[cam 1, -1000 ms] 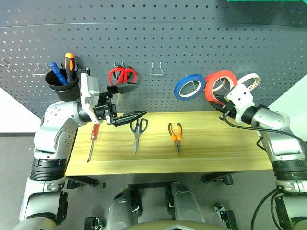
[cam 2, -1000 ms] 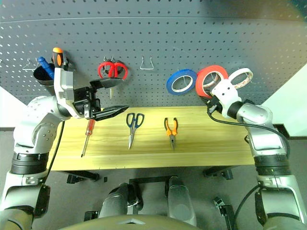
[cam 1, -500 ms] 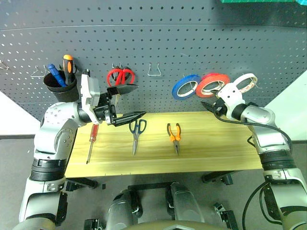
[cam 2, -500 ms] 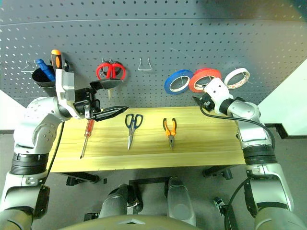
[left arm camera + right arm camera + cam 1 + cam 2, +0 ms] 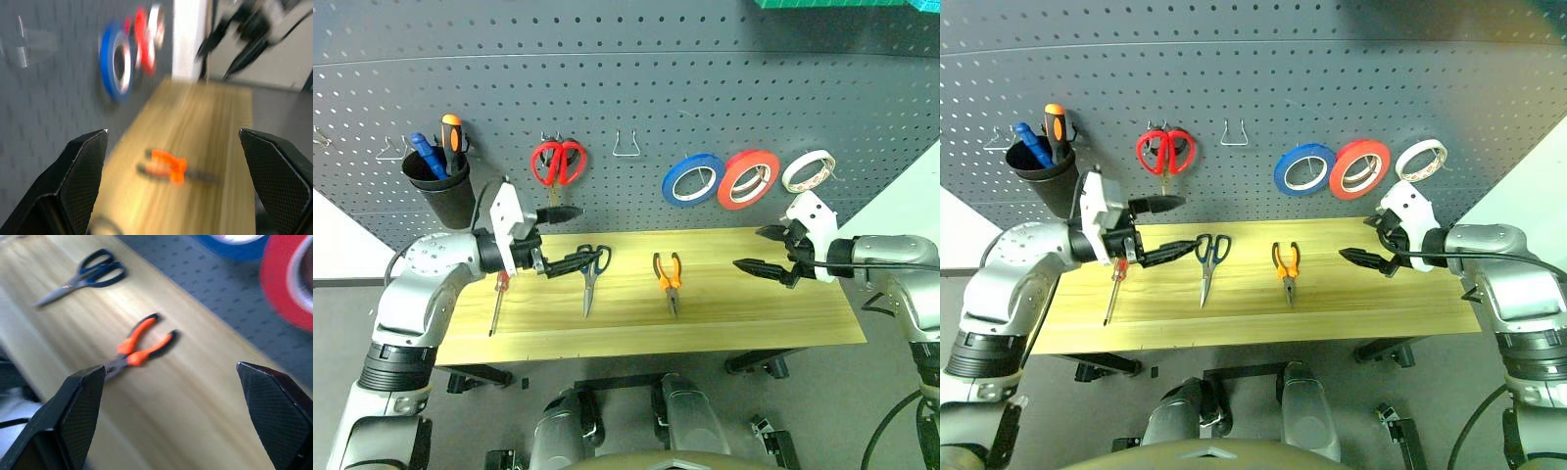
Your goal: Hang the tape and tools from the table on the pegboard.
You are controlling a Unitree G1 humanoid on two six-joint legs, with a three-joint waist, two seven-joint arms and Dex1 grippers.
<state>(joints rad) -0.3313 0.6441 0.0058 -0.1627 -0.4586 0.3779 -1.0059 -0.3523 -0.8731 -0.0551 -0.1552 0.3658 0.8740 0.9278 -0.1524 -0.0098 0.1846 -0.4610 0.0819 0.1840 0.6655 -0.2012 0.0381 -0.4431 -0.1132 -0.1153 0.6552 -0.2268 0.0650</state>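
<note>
Red tape [image 5: 748, 179] hung on the pegboard [image 5: 705, 88]; both hands' fingers, left [image 5: 565, 238] and right [image 5: 762, 250], released, hovered over the bench [image 5: 724, 313], pliers [image 5: 671, 274] at six o'clock.

- the red tape [image 5: 748, 179], a second ago clamped in the right gripper [image 5: 766, 249], now hangs free on the pegboard [image 5: 636, 88], above and behind it.
- that gripper has let go, opened wide and drawn back over the table [image 5: 724, 313].
- the left gripper [image 5: 566, 238] has sunk lower.
</note>
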